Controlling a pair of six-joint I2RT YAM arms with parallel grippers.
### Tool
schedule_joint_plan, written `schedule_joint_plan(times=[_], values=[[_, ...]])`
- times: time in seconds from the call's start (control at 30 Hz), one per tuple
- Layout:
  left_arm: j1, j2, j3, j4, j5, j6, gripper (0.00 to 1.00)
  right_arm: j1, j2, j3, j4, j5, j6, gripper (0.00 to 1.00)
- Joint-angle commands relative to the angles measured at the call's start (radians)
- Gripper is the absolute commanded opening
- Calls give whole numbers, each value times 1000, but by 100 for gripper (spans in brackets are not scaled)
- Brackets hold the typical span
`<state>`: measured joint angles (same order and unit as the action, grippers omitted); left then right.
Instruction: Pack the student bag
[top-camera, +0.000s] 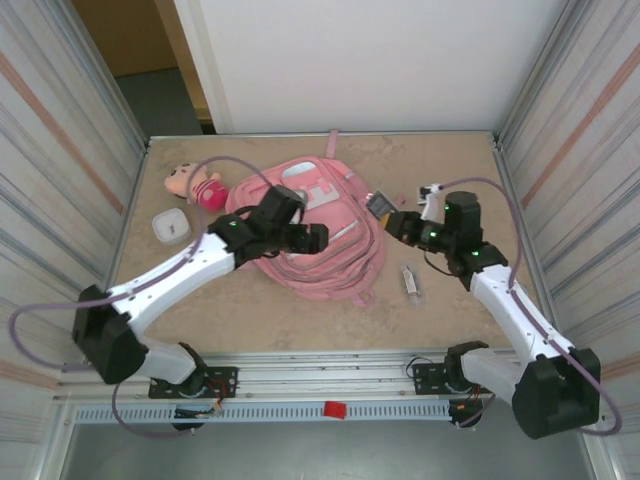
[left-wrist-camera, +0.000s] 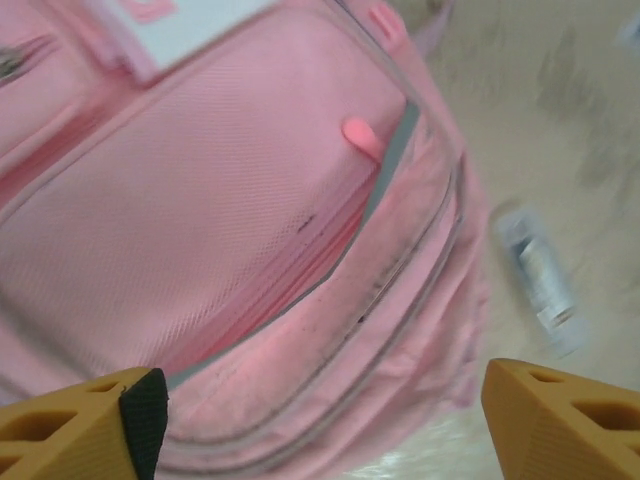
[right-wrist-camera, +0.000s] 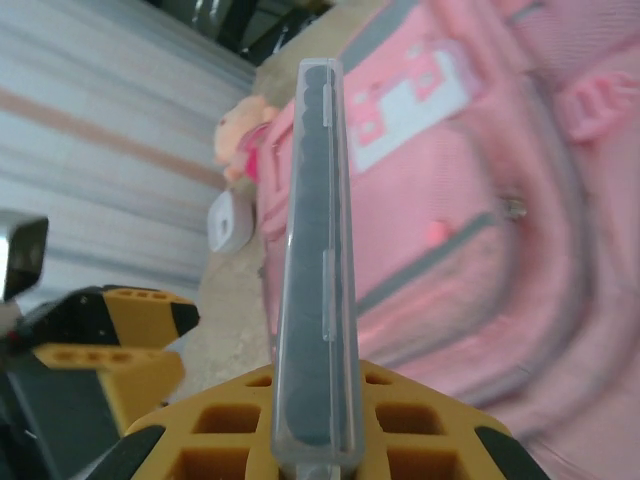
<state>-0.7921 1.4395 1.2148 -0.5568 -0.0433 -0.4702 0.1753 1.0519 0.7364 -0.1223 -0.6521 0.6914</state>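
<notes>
Right gripper (right-wrist-camera: 315, 425) is clenched on a clear flat plastic case (right-wrist-camera: 315, 250) with dark contents. It holds the case edge-on and off the table; in the overhead view the case sits just beside the right edge of the bag. Left gripper (left-wrist-camera: 320, 415) is released and holds nothing, its yellow fingers (left-wrist-camera: 90, 420) with black pads spread wide. It hovers over the front of the student bag (top-camera: 320, 255), a large pink fabric backpack with grey and white trim. The bag lies flat in the middle of the tan table (top-camera: 250, 310). Below the left fingers, a grey-edged zip line on a front pocket seems parted into a slit, though blur makes that uncertain.

The packing looks to be at an early stage. The case is in hand but not yet in the bag. A small pink-and-tan plush doll (top-camera: 195, 185) and a white rounded square container (top-camera: 172, 226) lie on the table left of the bag. A small clear tube (top-camera: 411, 280) lies to its right. Nothing can be seen inside the bag.

A white patch (right-wrist-camera: 410, 105) on the bag's front carries pink marks, too blurred to read. No brand is legible anywhere.
</notes>
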Motion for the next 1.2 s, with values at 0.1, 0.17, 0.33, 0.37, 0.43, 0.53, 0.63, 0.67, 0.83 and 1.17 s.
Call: schedule_joint_plan(times=[0.1, 0.17, 0.33, 0.37, 0.43, 0.53, 0.63, 0.67, 0.83, 1.17], values=[[-64, 197, 122, 46, -121, 485, 90, -164, -24, -15, -245, -209, -93, 8], [-65, 253, 144, 50, -126, 509, 91, -184, -32, -22, -254, -218, -94, 8], [-66, 356, 184, 52, -137, 546, 95, -196, -46, -34, -265, -228, -95, 8], [-66, 371, 188, 53, -149, 552, 95, -196, -47, -34, -267, -229, -94, 8], [-66, 393, 193, 50, -174, 562, 92, -195, -49, -39, -270, -230, -90, 8], [-66, 415, 197, 51, -237, 561, 69, -197, -56, -50, -269, -229, -77, 8], [-66, 392, 206, 46, -276, 540, 43, -201, -56, -65, -270, -223, -55, 8], [-66, 366, 210, 49, -268, 530, 36, -206, -56, -72, -269, -212, -39, 8], [-61, 211, 205, 110, -157, 496, 9, -200, -56, -142, -146, -227, 109, 8], [76, 65, 201, 229, 191, 305, 1, 82, 104, -159, 289, -116, 379, 10]])
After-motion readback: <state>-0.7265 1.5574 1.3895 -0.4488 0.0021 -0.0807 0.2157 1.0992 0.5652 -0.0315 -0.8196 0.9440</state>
